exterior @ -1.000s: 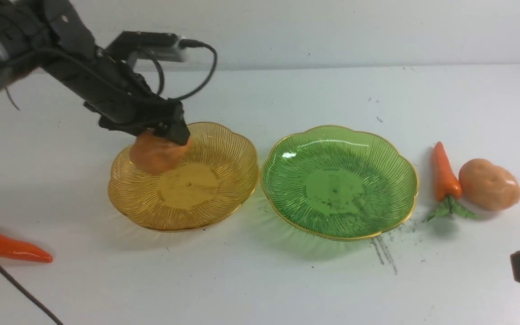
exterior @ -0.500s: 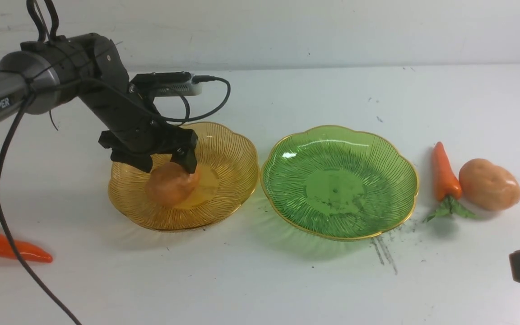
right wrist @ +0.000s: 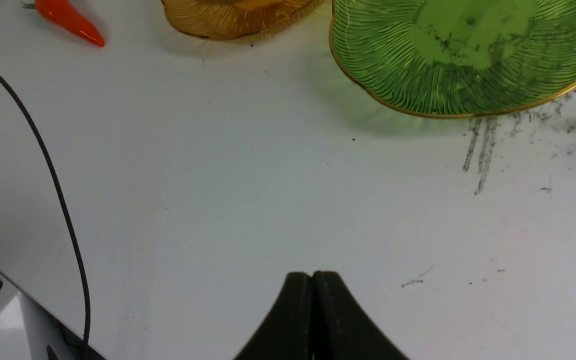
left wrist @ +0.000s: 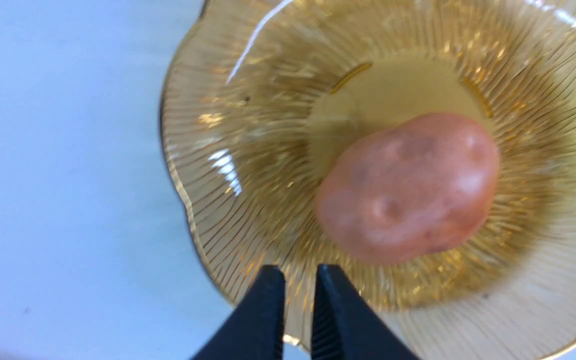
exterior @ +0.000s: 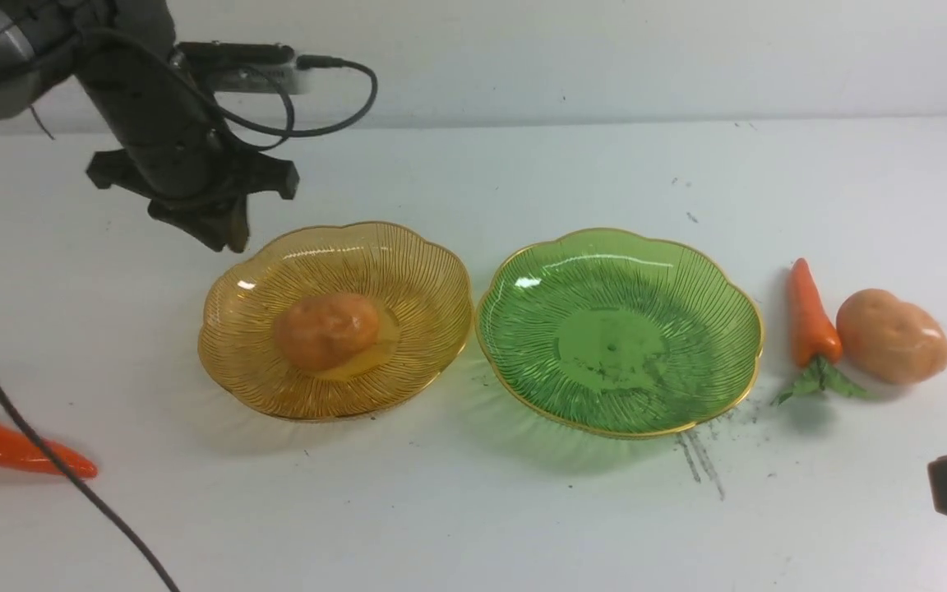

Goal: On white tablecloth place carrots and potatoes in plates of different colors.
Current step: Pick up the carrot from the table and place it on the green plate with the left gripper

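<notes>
Front view: one potato [exterior: 326,330] lies in the amber plate [exterior: 416,271], and the left end effector [exterior: 231,237] hangs above its far-left rim.

Left wrist view: its jaws nearly meet and grip nothing.

Right wrist view: the right end effector [right wrist: 313,280] is closed, also empty; the green plate [right wrist: 418,75] holds nothing.

Next, I think, a carrot [exterior: 809,316] must be grasped.

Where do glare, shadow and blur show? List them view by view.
Front view: small white glints on the amber plate and green plate, soft shadows beneath both. Left wrist view: bright glare streaks across the amber plate's ribs, potato slightly soft. Right wrist view: even light, a shine on the carrot, scuff marks sharp.
</notes>
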Controlling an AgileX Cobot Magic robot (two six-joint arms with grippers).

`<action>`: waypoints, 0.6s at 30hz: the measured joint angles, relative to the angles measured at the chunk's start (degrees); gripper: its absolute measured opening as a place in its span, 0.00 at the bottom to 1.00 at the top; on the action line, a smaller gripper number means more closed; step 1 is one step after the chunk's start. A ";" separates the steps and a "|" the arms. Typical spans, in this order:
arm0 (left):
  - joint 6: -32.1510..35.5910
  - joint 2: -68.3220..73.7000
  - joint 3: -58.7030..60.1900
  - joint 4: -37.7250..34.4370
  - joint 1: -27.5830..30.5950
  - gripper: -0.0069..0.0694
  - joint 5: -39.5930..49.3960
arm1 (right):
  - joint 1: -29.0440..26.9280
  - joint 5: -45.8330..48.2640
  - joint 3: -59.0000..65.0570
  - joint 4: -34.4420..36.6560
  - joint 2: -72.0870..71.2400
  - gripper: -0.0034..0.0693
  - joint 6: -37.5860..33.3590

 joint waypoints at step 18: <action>-7.94 -9.31 27.91 -3.85 28.39 0.14 0.01 | 0.00 0.00 0.00 0.00 0.00 0.03 -0.54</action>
